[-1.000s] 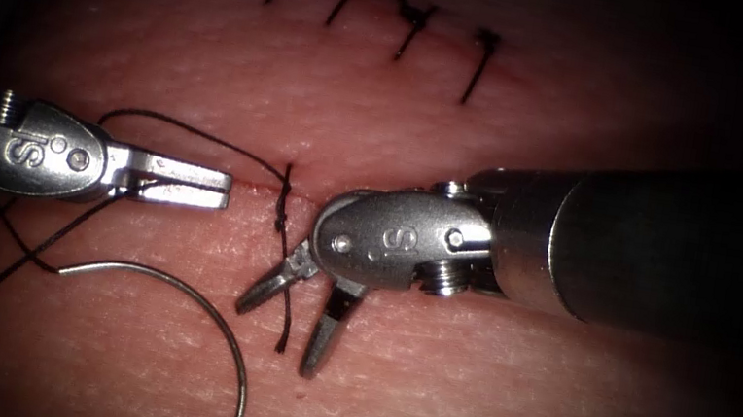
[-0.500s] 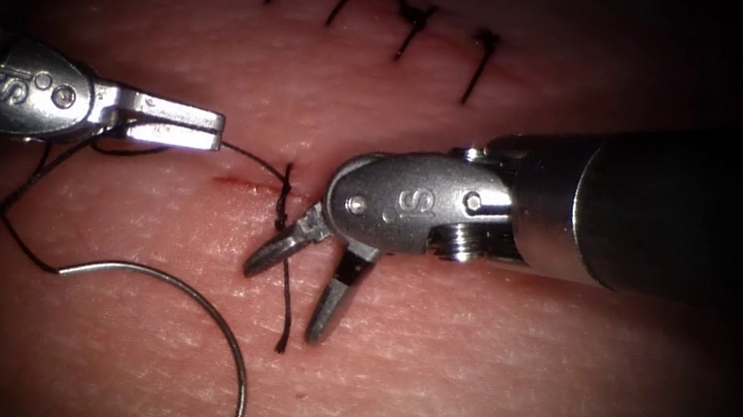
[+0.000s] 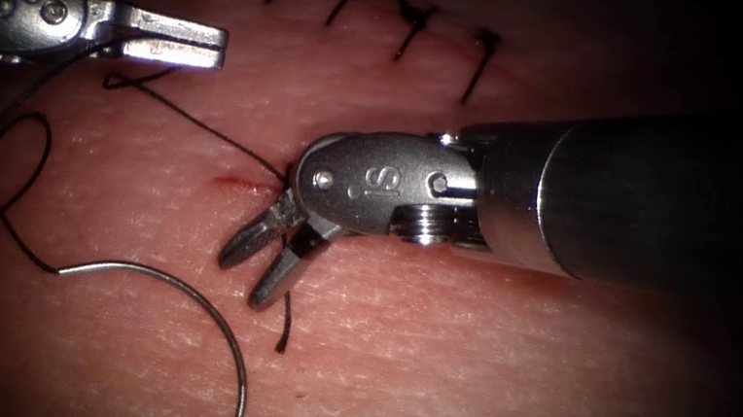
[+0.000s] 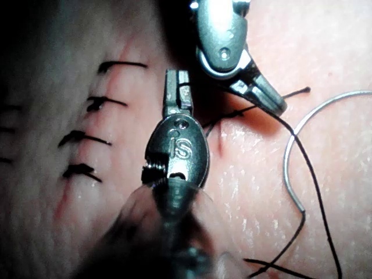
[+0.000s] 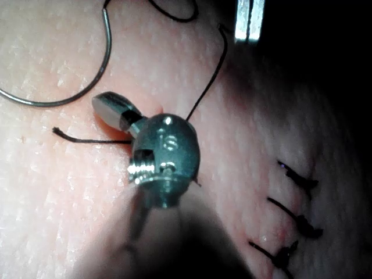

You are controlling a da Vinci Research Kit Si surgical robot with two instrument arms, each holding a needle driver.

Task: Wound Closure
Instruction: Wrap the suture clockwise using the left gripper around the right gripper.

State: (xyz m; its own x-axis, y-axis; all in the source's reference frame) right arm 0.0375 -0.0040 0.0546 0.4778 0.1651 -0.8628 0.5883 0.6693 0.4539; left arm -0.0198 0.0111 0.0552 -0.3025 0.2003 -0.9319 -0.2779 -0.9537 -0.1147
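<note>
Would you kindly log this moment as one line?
left tool: shut on thin black thread | right tool: slightly open, holds nothing | curved steel needle: free on tissue

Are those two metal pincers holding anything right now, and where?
The left tool grips the thin black thread near the stitch. The right tool holds nothing. The curved steel needle lies loose on the tissue.

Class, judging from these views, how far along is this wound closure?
Done: four tied stitches on the far cut. In hand: left tool grips the thread from a fifth stitch; right tool sits at that knot. The needle lies free on the tissue. Left: the open red cut.
</note>
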